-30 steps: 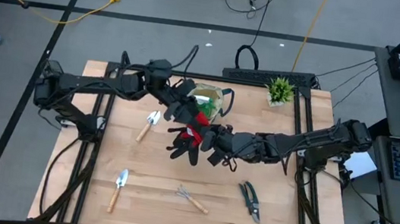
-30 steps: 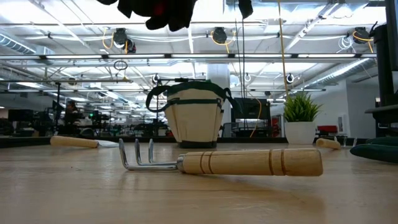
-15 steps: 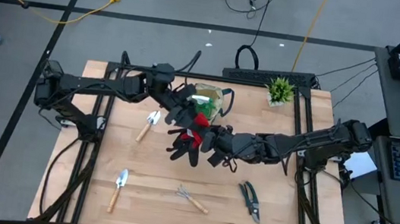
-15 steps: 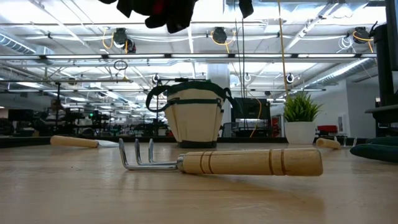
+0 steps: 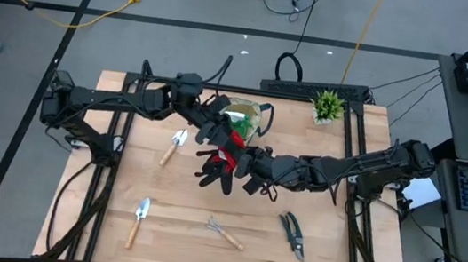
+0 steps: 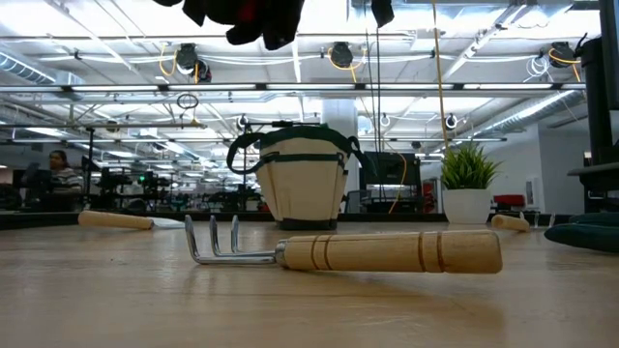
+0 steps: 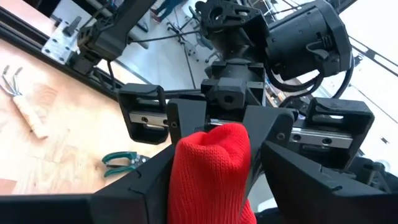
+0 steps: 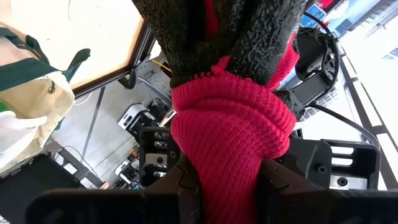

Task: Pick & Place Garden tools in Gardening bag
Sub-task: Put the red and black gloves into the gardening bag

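The red-black glove [image 5: 218,160] hangs high over the table's middle, between my two grippers, and shows at the top of the low view [image 6: 253,14]. My right gripper [image 5: 242,161] reaches in from the right and is shut on its red cuff [image 8: 231,134]. Facing it from the left, my left gripper [image 5: 218,134] has its fingers against the same cuff [image 7: 211,165]. The beige gardening bag [image 5: 247,119] stands upright on its base just beyond them [image 6: 302,184]. My left gripper has the bunched end of the red knit cuff [image 7: 210,149] between its two fingers [image 7: 146,186], coming level from the table's left and far side. The cuff fills the gap and meets both fingers. The glove is clear of the table. My right gripper pinches the red cuff [image 8: 227,162] between its two fingers [image 8: 186,186], coming about level from the table's right. The cuff is squeezed into a thick fold. The glove's black part [image 8: 236,37] spreads beyond the fingers, lifted clear of the table.
On the wood lie a trowel [image 5: 173,146] at mid left, a second trowel [image 5: 139,220] at near left, a rake [image 5: 223,232] [image 6: 387,251] near the front, and pruning shears [image 5: 293,235] at near right. A potted plant [image 5: 327,105] stands at far right.
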Tool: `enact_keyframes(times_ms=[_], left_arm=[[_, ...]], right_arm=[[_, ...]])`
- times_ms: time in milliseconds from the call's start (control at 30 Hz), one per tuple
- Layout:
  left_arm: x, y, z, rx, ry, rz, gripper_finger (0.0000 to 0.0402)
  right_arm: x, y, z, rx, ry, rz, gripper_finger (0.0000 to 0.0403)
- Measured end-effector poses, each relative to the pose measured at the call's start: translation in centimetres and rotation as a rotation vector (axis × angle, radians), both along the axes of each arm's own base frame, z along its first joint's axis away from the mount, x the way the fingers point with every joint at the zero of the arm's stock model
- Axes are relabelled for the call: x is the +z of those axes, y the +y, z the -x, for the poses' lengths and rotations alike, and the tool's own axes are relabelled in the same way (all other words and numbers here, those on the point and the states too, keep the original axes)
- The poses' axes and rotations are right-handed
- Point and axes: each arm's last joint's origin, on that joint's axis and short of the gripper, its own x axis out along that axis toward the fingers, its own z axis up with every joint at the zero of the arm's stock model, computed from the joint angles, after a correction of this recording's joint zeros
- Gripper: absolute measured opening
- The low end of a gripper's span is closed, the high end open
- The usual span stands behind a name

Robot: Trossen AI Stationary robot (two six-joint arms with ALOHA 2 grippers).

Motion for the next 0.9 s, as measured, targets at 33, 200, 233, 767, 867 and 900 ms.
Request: enact_keyframes(times_ms=[33, 200, 233, 767, 867, 900], left_arm=[[0.0, 0.0, 0.0, 0.004, -0.001, -0.001, 0.0218], [0.2, -0.1, 0.0, 0.007, -0.019, -0.008, 0.0175], [0.2, -0.1, -0.1, 0.015, -0.022, -0.010, 0.0164], [-1.1, -0.8, -1.3, -0.060, -0.019, -0.028, 0.0029], [-1.1, -0.8, -1.4, -0.080, -0.023, -0.021, 0.0029], [-1.1, -0.9, -1.4, -0.084, -0.024, -0.021, 0.0029]], right_arm=[[0.0, 0.0, 0.0, 0.000, 0.000, 0.000, 0.0055], [0.0, 0.0, 0.0, 0.000, 0.001, 0.001, 0.0055], [0.0, 0.0, 0.0, 0.002, -0.002, 0.000, 0.0055], [-0.2, 0.2, 0.0, 0.026, 0.004, -0.039, 0.0064], [-0.2, 0.3, 0.0, 0.019, -0.028, -0.110, 0.0083], [-0.2, 0.3, 0.0, 0.016, -0.040, -0.137, 0.0089]])
